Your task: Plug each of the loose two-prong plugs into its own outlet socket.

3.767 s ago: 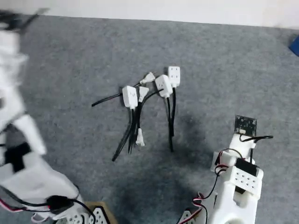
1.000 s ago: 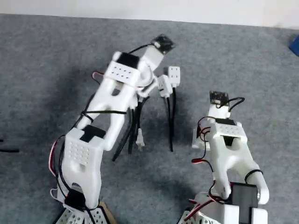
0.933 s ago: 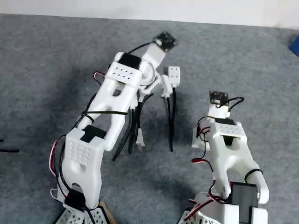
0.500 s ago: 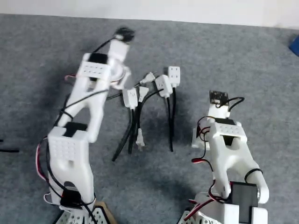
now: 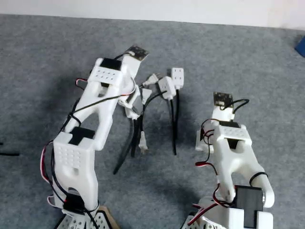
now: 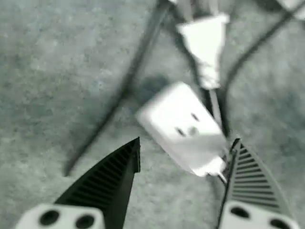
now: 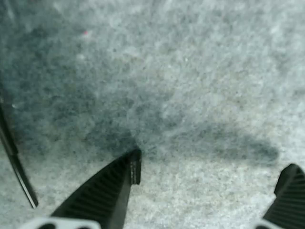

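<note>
A grey, felt-like surface (image 5: 57, 57) with a fuzzy nap spreads under both arms, and a pale strip (image 5: 143, 9) borders its far edge. The left arm (image 5: 95, 109), made of white plastic shells with red and black wiring, stretches from its base far out over the cord cluster, its wrist bent down. The right arm (image 5: 233, 148) sits folded closer to its base, wrist pointing down at bare felt well apart from the cords.

The left tool (image 6: 187, 142) has its black ribbed fingers spread wide to either side of a white, boxy outlet socket (image 6: 183, 126), without pinching it. The right tool (image 7: 213, 160) is likewise spread, with only felt between its fingers.

Thin black cords (image 5: 174, 124) trail toward the arms from two more white sockets, a square one (image 5: 177, 76) and a tilted one (image 5: 167, 87) touching it. A white two-prong plug (image 6: 205, 40) lies just beyond the flanked socket. Another loose plug (image 5: 151, 78) lies beside the tilted socket, and a third (image 5: 142, 140) rests among the cords nearer the bases.
</note>
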{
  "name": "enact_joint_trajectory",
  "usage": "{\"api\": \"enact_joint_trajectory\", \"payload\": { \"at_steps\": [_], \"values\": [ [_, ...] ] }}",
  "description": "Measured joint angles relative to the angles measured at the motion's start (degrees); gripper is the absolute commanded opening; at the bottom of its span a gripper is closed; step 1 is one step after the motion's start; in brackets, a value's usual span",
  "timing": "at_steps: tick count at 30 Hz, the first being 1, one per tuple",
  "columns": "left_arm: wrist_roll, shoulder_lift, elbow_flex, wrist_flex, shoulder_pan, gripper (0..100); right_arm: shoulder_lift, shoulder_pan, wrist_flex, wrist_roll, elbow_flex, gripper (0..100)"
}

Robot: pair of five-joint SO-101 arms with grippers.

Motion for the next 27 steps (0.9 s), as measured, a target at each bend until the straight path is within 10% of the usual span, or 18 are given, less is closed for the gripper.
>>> {"api": "enact_joint_trajectory", "payload": {
  "at_steps": [14, 27],
  "values": [
    [0.2, -0.4, 8.8, -1.5, 3.0, 30, 0.0, 0.0, 0.0, 0.0, 0.0, 42.1],
    [0.1, -0.4, -8.9, 7.2, 10.6, 30, 0.0, 0.0, -1.0, 0.0, 0.0, 42.1]
  ]
}}
